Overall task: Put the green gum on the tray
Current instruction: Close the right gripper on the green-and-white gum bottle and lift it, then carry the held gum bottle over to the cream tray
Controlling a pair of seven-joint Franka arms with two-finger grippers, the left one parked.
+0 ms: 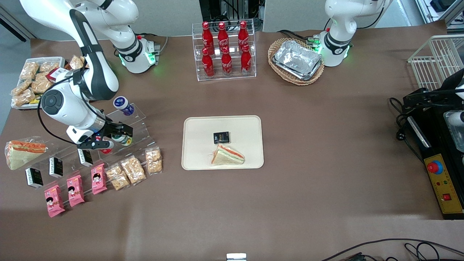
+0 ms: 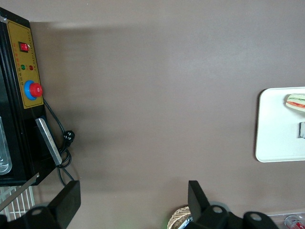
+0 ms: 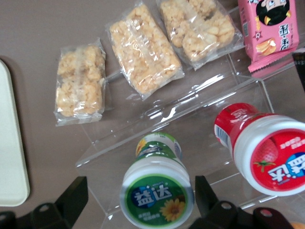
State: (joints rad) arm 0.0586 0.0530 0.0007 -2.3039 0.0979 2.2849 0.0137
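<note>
While the green gum (image 3: 157, 191) stood upright on the clear acrylic stand (image 3: 200, 119), beside the red-lidded bottle (image 3: 267, 148), the gripper (image 3: 138, 195) hung over it, jaws spread wide to either side, gripping nothing. Reaching seemed done; closing, lifting, then carrying to the tray (image 1: 195, 145), well apart from the gum, would follow.

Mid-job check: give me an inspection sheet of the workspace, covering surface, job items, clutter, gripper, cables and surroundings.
Surface: brown table.
Job's things: green gum on clear stand, beside red gum; tray holds sandwich and black pack.
Clutter: snack packs, cola bottles, foil trays.
Gripper: gripper at the stand, jaws open around green gum.
Cables: black leads by control box.
Surroundings: wire basket.
</note>
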